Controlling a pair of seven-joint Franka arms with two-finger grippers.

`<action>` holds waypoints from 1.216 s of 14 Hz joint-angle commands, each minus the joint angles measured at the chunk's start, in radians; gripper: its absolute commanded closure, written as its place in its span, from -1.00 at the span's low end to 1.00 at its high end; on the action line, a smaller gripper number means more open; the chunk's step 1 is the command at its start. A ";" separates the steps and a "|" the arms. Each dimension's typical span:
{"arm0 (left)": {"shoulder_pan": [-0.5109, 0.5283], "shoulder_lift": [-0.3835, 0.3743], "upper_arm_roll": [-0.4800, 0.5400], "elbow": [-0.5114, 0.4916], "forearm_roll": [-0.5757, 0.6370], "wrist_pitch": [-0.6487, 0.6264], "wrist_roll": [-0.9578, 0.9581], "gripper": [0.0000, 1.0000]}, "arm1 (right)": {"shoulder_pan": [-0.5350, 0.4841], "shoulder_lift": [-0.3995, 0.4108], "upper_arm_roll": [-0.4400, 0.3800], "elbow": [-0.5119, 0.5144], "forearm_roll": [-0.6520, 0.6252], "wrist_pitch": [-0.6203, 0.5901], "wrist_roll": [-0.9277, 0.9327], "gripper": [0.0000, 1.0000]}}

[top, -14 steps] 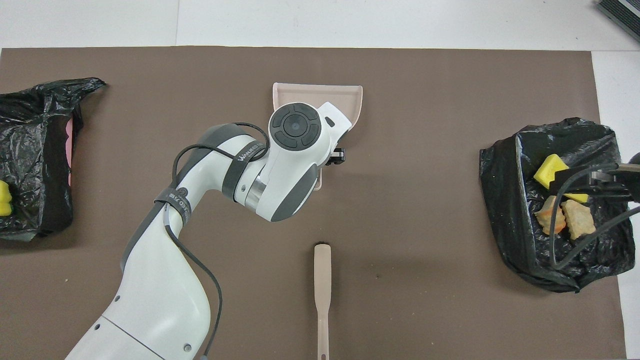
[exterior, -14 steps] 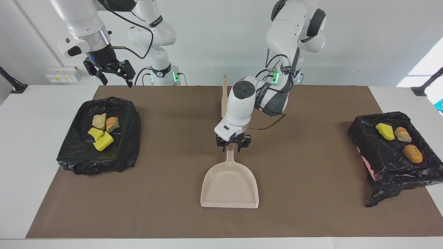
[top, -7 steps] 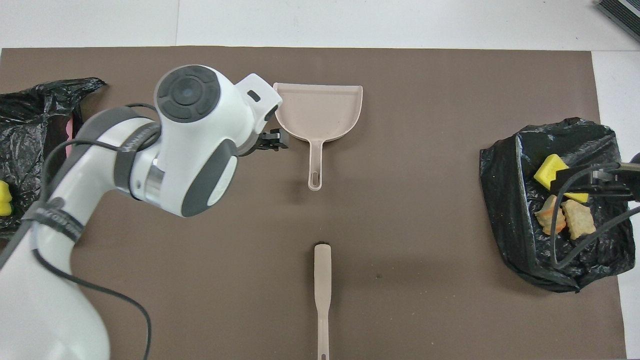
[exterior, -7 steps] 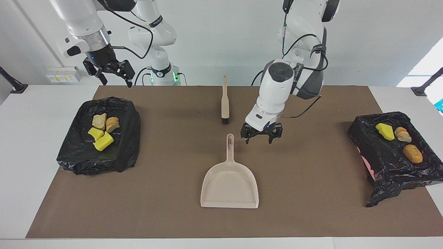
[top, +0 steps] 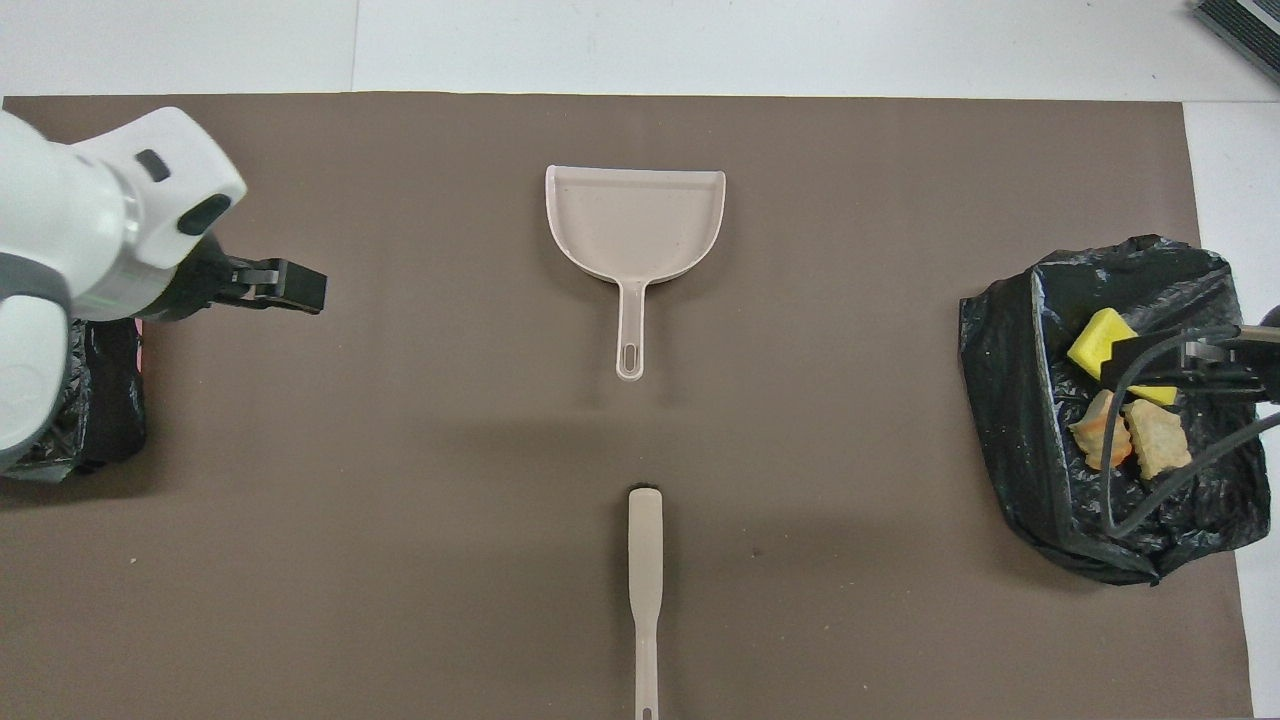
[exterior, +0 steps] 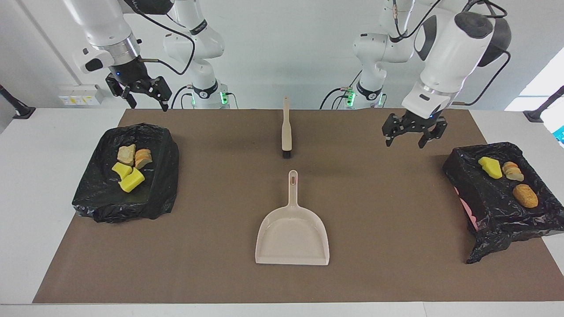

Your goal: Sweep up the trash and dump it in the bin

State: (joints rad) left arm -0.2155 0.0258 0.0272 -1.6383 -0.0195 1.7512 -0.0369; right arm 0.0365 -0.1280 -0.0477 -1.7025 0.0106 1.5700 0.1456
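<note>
The trash lies in two black-lined bins. The bin (exterior: 165,176) at the right arm's end holds yellow foam pieces (exterior: 128,178) and beige lumps (exterior: 127,154). A yellow piece (exterior: 490,167), a pale lump (exterior: 512,171) and a brown nugget (exterior: 525,196) lie in the bin (exterior: 493,211) at the left arm's end. My left gripper (exterior: 414,134) hangs open and empty over the mat beside that bin, also seen from above (top: 295,288). Over the other bin (top: 1010,400) my right gripper (exterior: 142,93) waits, raised, open and empty.
The beige dustpan (exterior: 293,233) lies flat mid-mat, handle toward the robots, also seen from above (top: 635,220). The beige brush (exterior: 286,127) lies nearer the robots, in line with that handle. A brown mat (exterior: 220,198) covers the table.
My left gripper opened off the dustpan handle, rose and swung toward the left arm's end of the table. The dustpan stayed put. The right arm has not moved.
</note>
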 commanded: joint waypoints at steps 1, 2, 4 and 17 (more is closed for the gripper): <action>0.088 -0.038 -0.012 -0.002 0.003 -0.013 0.077 -1.00 | -0.003 -0.004 -0.001 0.001 0.014 -0.004 -0.021 -1.00; 0.108 -0.040 -0.007 0.017 0.003 -0.031 0.080 -1.00 | -0.003 -0.004 -0.003 0.001 0.014 -0.004 -0.020 -1.00; 0.152 -0.041 0.000 0.070 0.003 -0.120 0.129 -1.00 | -0.003 -0.004 -0.001 0.001 0.014 -0.004 -0.021 -1.00; 0.171 -0.106 0.000 0.084 0.003 -0.263 0.192 -1.00 | -0.003 -0.004 -0.001 0.001 0.014 -0.004 -0.021 -1.00</action>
State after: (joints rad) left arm -0.0526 -0.0518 0.0315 -1.5219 -0.0195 1.4824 0.1442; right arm 0.0365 -0.1280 -0.0477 -1.7025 0.0107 1.5700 0.1456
